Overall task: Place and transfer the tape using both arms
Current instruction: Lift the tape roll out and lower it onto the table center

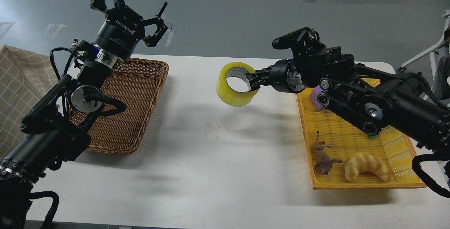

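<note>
Transfer geometry was set by the wide roll of translucent yellow packing tape point(236, 87), which was held clear of the white table point(211, 158) by the right gripper point(254, 80), its fingers clamped on the roll's right wall and its open core tilted up toward the camera. The left gripper point(130, 10), fingers spread apart and empty, was raised above the brown wicker basket point(140, 91), well apart to the tape's left. No obstacle was seen between them; the yellow plastic tray point(351, 141) with the croissant-shaped toy point(367, 166) lay beneath the right arm.
</note>
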Controlling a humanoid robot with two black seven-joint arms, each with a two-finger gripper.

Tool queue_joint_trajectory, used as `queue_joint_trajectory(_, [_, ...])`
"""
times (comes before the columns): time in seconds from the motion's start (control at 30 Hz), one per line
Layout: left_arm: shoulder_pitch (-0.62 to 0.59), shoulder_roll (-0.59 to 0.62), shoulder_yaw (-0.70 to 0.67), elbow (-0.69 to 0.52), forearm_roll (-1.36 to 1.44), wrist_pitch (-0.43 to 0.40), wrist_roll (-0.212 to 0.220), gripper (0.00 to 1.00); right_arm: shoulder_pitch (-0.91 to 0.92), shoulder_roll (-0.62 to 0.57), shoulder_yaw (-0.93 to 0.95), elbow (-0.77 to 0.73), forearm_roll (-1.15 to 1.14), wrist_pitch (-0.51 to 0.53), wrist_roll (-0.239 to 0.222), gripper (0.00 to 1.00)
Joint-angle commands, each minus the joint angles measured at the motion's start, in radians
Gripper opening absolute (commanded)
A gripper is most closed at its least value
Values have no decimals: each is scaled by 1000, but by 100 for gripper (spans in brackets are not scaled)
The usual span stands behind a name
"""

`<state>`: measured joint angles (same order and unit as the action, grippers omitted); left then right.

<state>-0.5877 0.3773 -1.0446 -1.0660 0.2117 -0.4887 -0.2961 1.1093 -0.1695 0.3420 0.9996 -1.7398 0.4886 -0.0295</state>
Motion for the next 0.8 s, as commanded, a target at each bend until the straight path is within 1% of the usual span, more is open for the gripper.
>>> queue_joint_trajectory(0.0, [0, 0, 0, 0, 0, 0, 0, 98, 0, 45, -26, -24, 0, 0, 0, 0])
queue_joint_trajectory(0.13, [0, 0, 0, 0, 0, 0, 0, 98, -3, 119, -75, -84, -3, 0, 0, 0])
queue_joint_trajectory(0.3, [0, 3, 0, 0, 0, 0, 0, 98, -8, 160, -127, -150, -3, 0, 0, 0])
queue_joint_trajectory(0.7, [-1, 2, -2, 0, -2, 0, 0, 98, -16, 169, -169, -159, -11, 0, 0, 0])
queue_joint_trajectory(0.77, [-1, 2, -2, 0, -2, 0, -1, 98, -16, 169, -169, -179, -11, 0, 0, 0])
